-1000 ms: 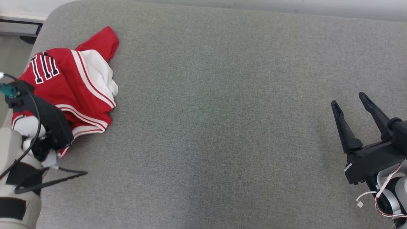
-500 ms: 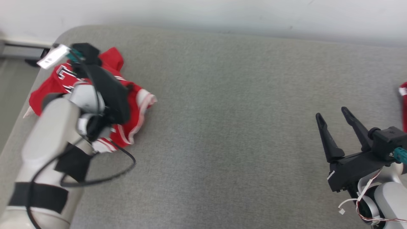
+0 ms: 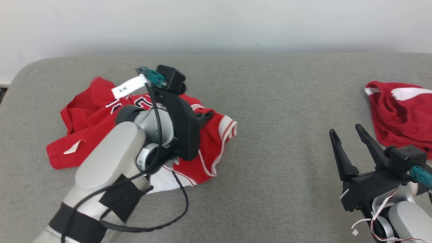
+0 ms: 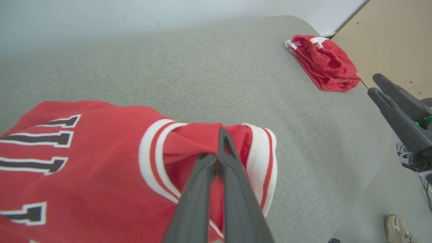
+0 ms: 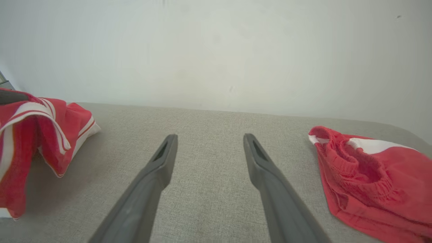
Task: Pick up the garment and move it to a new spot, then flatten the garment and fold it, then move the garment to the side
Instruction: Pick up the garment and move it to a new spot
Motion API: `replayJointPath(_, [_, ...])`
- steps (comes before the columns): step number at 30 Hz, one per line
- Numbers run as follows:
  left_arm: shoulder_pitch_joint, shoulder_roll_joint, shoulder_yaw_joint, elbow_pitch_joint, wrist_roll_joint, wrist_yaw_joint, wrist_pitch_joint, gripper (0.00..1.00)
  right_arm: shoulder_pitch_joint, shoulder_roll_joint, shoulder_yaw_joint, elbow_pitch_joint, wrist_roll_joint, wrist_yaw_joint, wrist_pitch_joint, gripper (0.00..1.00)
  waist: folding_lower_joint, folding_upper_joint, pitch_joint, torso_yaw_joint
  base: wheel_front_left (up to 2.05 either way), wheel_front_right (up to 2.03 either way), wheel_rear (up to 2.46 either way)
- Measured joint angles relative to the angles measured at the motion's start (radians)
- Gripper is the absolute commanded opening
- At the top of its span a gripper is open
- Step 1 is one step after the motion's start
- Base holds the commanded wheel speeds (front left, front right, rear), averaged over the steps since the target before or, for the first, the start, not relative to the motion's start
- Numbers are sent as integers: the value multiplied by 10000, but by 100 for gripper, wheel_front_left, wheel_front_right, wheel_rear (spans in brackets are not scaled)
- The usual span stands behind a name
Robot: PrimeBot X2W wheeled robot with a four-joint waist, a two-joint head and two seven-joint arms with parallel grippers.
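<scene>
The garment [image 3: 84,121] is a red jersey with white trim and black-and-white numerals, crumpled on the left half of the grey padded surface [image 3: 270,101]. My left gripper [image 3: 205,117] is shut on a fold near its white-striped edge; the left wrist view shows the two fingers pinched together on the red cloth [image 4: 84,175] at the gripper [image 4: 216,148]. In the right wrist view the garment [image 5: 44,135] has its held edge raised off the surface. My right gripper [image 3: 346,130] stands open over bare surface at the right, nothing between its fingers [image 5: 209,137].
A second red piece of clothing with an elastic waistband [image 3: 401,111] lies bunched at the far right, just beyond my right gripper. A pale wall runs behind the surface. The left wrist view shows a pale shoe [image 4: 396,229] on the floor beyond the surface's right end.
The head camera has tilted up and turned. My left arm has pulled the garment away from the surface's left edge toward the middle, still gripped. The right gripper stays open.
</scene>
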Motion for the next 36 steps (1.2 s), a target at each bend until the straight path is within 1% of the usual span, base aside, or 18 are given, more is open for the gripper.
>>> replayJointPath(5, [119,-253,-382,-276,-253,0,-35,0,-23,190,65,31,12,0,-102,100,0,0,-30,-548,0,0,0])
replayJointPath(9, [195,-449,-648,-280,-581,0,-138,0,-37,215,54,128,13,15,-221,100,0,0,1,-1005,0,0,0])
replayJointPath(15, [177,-759,-928,-257,-711,0,-420,0,-46,215,-29,157,17,17,-395,100,0,0,124,-1666,0,0,0])
replayJointPath(20, [158,-867,-1057,-65,-773,0,-773,0,-62,249,-79,201,67,44,-468,100,2,0,260,-2041,0,0,0])
replayJointPath(23, [169,-905,-1398,251,-811,0,-1037,0,-82,268,-94,232,84,44,-537,100,1,0,383,-2255,0,0,0])
replayJointPath(26, [263,-920,-1450,637,-941,0,-1400,0,-122,337,-88,282,88,71,-616,100,2,1,509,-2406,0,0,0])
replayJointPath(28, [362,-872,-1793,761,-1043,0,-1570,0,-170,368,-82,299,88,71,-623,100,2,0,577,-2476,0,0,0])
replayJointPath(32, [486,-857,-2614,399,-1475,15,-2021,0,-353,472,13,366,88,109,-660,100,2,1,647,-2597,0,0,0])
replayJointPath(36, [457,-857,-3256,-36,-1988,207,-2472,0,-471,481,52,483,88,163,-706,100,2,0,698,-2684,0,0,0])
